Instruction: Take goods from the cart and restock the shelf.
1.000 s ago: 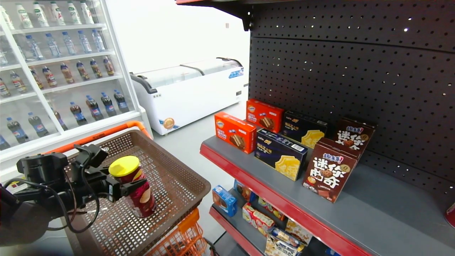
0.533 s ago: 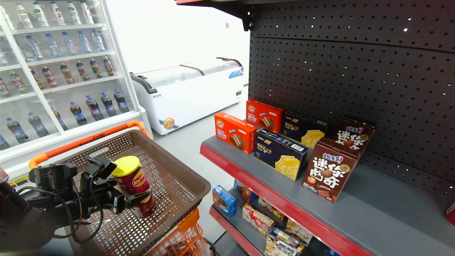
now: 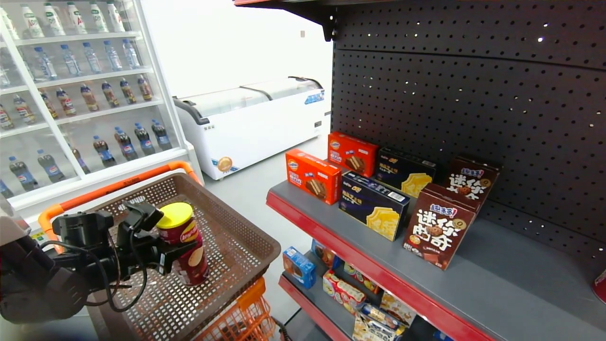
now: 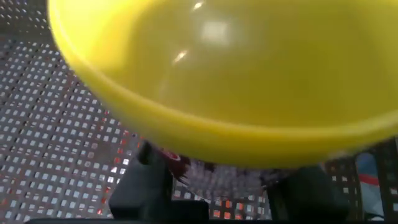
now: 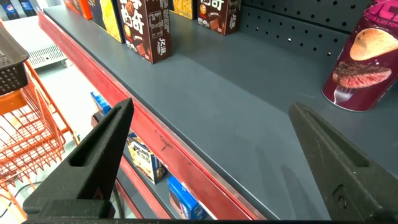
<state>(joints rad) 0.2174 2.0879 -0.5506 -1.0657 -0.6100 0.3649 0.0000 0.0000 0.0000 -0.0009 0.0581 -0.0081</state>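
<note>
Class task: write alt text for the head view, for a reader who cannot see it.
The left gripper holds a yellow-lidded red chip can in the cart's brown basket. On the right, snack boxes stand in rows on a grey shelf.

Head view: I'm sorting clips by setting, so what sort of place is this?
Most likely a small supermarket or convenience store: a glass-fronted drinks cooler full of bottles, a chest freezer, and a shelf of boxed snacks beside a shopping cart.
</note>
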